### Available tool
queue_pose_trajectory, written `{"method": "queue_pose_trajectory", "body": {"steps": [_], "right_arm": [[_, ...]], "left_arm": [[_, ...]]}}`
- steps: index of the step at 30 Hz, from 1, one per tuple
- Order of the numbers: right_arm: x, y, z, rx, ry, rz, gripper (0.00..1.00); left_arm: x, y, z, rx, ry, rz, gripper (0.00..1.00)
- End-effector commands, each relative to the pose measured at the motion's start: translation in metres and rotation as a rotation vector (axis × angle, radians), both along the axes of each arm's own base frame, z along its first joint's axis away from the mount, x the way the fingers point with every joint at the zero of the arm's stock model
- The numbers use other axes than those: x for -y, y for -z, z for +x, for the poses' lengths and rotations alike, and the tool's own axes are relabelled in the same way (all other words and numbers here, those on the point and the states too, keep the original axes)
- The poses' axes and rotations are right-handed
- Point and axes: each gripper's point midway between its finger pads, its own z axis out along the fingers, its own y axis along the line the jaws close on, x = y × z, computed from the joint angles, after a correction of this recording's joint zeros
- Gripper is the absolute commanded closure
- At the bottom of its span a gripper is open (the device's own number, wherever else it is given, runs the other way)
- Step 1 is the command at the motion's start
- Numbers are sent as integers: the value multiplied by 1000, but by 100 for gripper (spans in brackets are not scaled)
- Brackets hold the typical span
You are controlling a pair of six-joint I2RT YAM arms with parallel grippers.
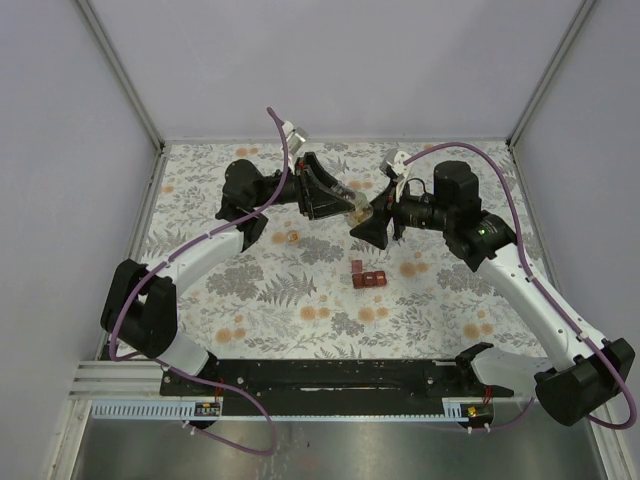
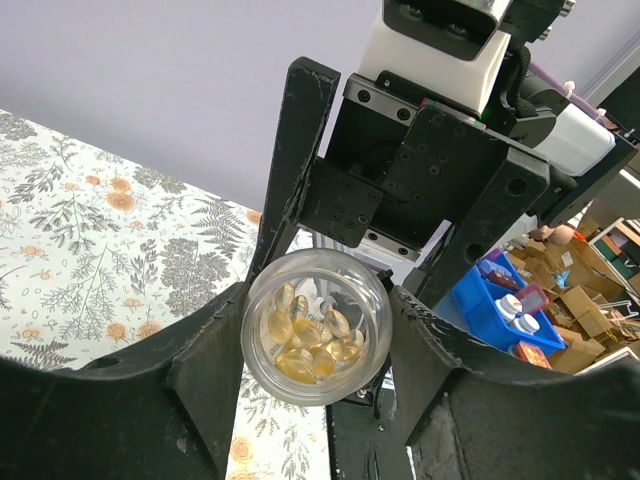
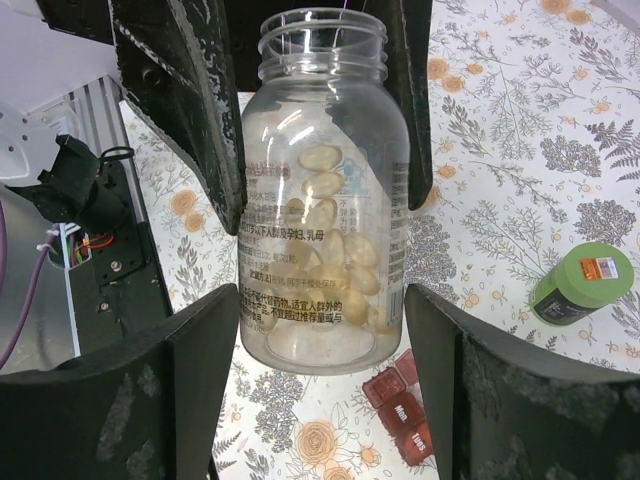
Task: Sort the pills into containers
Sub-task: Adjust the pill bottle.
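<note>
The capsules [image 2: 312, 345], glossy translucent yellow softgels, lay inside a clear pill bottle [image 3: 325, 200] held in the air over the far half of the table, about midway between its left and right edges. Only the left wrist view looked straight into the uncapped mouth onto them. The right wrist view showed the bottle from the side, with its threaded neck, dark printed lettering and the capsules spread from shoulder to base. The left gripper [image 2: 315, 300] was clamped on the bottle toward its mouth end. The right gripper [image 3: 322, 300] had its jaws spread either side of the base, and whether they pressed on it could not be told. The right wrist view showed a green bottle [image 3: 580, 283] on the cloth. That view and the top view both showed the dark-red pill box [image 1: 367, 277] near the table's middle. The tablecloth [image 1: 300, 300] bore grey ferns and orange flowers between pale lilac walls [image 1: 330, 70]. The left wrist view caught blue bins [image 2: 500, 300] and cardboard boxes [image 2: 575, 300] beyond.
</note>
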Motion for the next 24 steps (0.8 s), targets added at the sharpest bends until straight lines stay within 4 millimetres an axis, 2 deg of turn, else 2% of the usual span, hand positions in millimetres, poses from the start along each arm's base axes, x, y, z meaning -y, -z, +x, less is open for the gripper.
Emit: {"method": "queue_pose_trajectory", "body": {"steps": [1,16,24], "right_arm": [[1,-28,5,70,18,44,24],[2,-39,4,79,21,54,24],[1,-35,5,66,16,55,26]], "left_arm": [[-8,-28,-6,93,-29,-63,100],[-6,-19,-2,87,-38,-43,100],[-6,-20,-2,84,-39,-44,100]]}}
